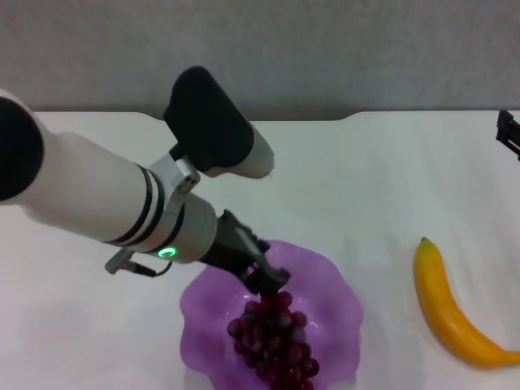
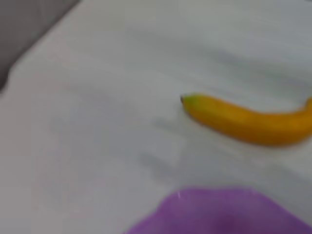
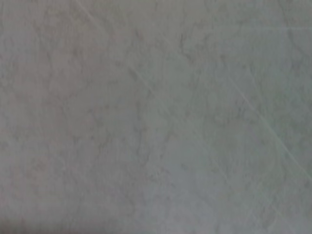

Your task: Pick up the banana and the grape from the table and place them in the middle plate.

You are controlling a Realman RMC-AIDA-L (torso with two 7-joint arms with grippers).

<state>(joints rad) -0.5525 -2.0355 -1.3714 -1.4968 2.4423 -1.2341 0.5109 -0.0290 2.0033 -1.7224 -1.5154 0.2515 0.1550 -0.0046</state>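
One risk I see: my left gripper (image 1: 272, 284), letting go of the grape (image 1: 275, 337) in the middle plate (image 1: 337, 284), could topple the bunch onto the table (image 1: 366, 179) if it snags the grapes while pulling away.

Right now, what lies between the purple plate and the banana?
Nothing: in the head view only bare white table separates the purple plate from the banana. The left wrist view agrees.

The table (image 1: 366, 179) is plain white, and the wall (image 1: 325, 49) along the upper part of the frame is speckled grey. The plate (image 1: 337, 296) at the lower middle is translucent purple, and the grapes (image 1: 272, 341) in it are dark red-purple. The banana (image 1: 451, 313) at the lower right is yellow-orange with a dark greenish tip, and the left arm (image 1: 97, 191) is white with black bands and a small green light.
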